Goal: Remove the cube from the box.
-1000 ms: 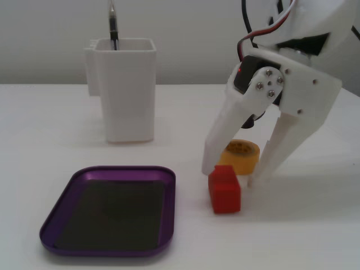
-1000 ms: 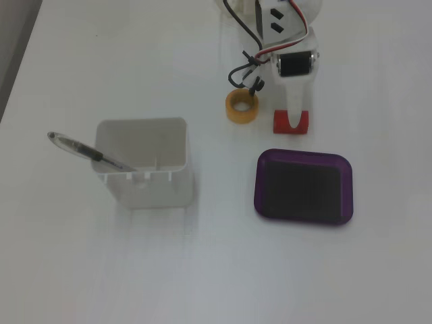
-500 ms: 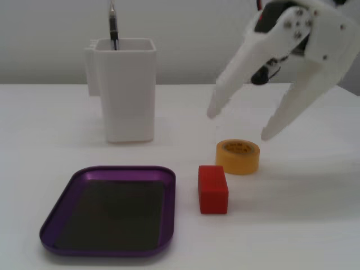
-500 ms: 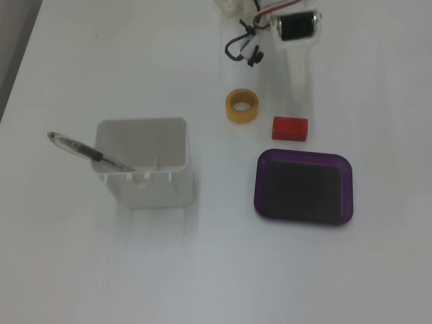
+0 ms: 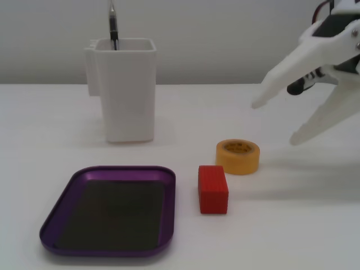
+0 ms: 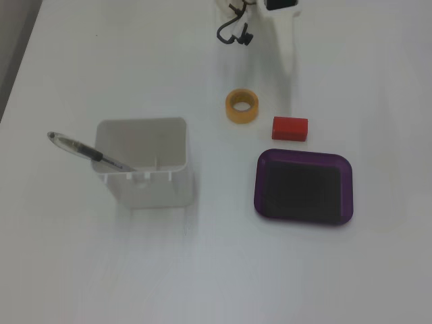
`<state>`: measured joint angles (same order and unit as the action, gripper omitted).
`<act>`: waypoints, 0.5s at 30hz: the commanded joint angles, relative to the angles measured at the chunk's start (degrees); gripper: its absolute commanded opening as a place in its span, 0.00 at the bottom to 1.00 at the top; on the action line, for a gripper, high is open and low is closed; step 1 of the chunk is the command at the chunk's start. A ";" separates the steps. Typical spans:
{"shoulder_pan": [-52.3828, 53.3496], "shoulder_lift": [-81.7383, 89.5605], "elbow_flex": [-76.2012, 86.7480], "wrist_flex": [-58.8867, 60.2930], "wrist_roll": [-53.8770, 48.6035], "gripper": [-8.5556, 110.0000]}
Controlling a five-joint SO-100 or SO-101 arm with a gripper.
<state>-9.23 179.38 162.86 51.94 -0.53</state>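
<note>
Though task reads removal: cube (image 5: pixel 213 189) on table (image 5: pixel 292 225), outside box (image 5: pixel 112 208), just beside its rim, near tape (image 5: pixel 238 156). Jaws spread wide, empty, raised well apart from cube, up-right in side fixed view. Cube long axis roughly along box's near edge. Job judged done.

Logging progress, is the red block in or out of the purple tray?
Out: the red ribbed block sits on the table beside the shallow purple metal tray.
</note>
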 commanded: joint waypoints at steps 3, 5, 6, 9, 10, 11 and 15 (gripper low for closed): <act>7.03 16.88 8.88 0.70 -0.26 0.25; 9.14 19.60 9.49 4.04 -0.35 0.25; 9.58 19.34 9.32 5.89 -0.26 0.25; 9.76 17.67 9.23 9.32 0.35 0.25; 9.84 17.31 9.23 10.02 0.35 0.25; 10.02 17.31 9.32 10.55 0.35 0.25; 10.11 17.40 9.93 11.25 0.35 0.25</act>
<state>0.44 192.66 172.35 62.75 -0.44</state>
